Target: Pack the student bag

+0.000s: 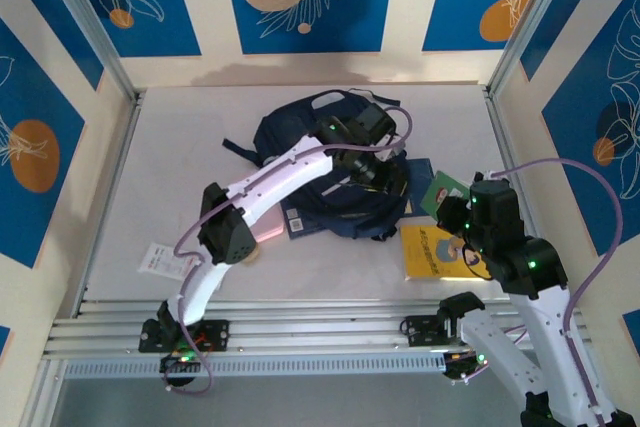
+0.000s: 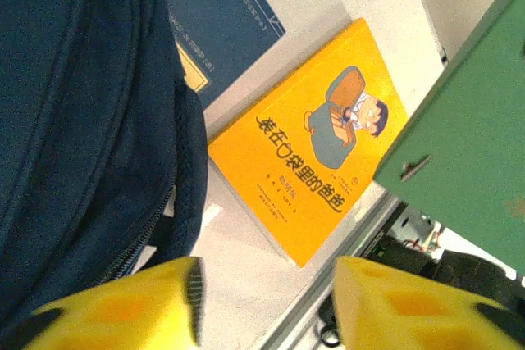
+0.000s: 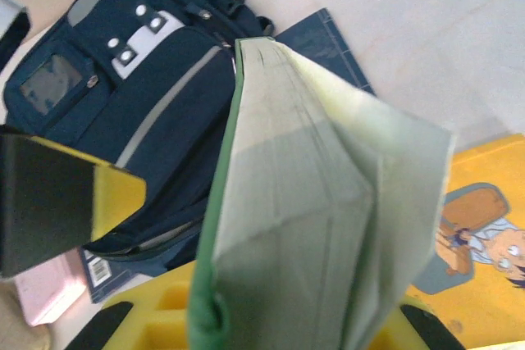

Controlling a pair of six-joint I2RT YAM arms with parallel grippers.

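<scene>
At the centre of the surface [image 1: 180, 147] lies the student bag [image 1: 320, 137], flat, with its grey-white front patch and buckles facing up in the right wrist view [image 3: 123, 104].

1. Left arm: it reaches across the bag. The left pincer [image 1: 385, 175] sits over the bag's right side. In the left wrist view its yellow fingers [image 2: 123, 309] are spread, with nothing between them [image 2: 267, 305]. The bag's zipped edge [image 2: 82, 120] is just beside the left-hand finger.

2. Right arm: the right pincer [image 1: 452, 209] is pinching a green book [image 1: 440, 192], held clear of the surface to the right of the bag. In the right wrist view the book [image 3: 312, 202] stands between the yellow fingers with its page edges toward the camera and its pages fanned slightly apart.

3. Other items:
- A yellow book [image 1: 435, 247] with a cartoon cover lies flat near the front right, beside the bag [image 2: 312, 161].
- A blue book [image 2: 217, 22] lies just beyond the yellow one, partly under the bag.
- A pink item [image 1: 265, 227] lies at the bag's near left edge.
- A white card [image 1: 165, 262] lies well apart, at the left.
</scene>
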